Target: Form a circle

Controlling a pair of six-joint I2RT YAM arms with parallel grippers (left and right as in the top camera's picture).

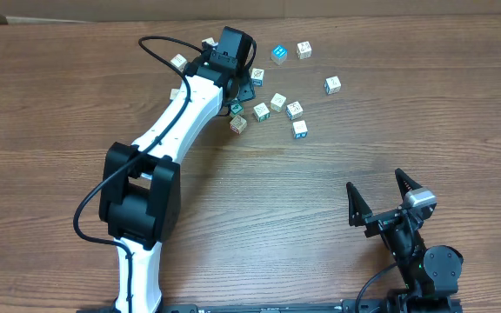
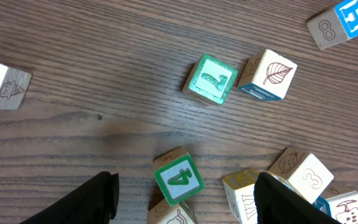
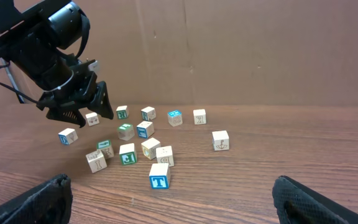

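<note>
Wooden surface [image 1: 364, 113], cubes [image 1: 278, 102] strewn loosely near the far edge, no ring formed yet.
Left hand [image 2: 185, 182] low over the left side of the cluster, fingers parted and holding nothing, green "4" cube [image 2: 178, 179] lying between them and touching neither. Green "2" cube [image 2: 211, 79] and leaf cube [image 2: 270, 74] just beyond, side by side. Right hand [image 1: 376, 181] spread wide and empty by the near right corner, well apart from the cubes.
</note>
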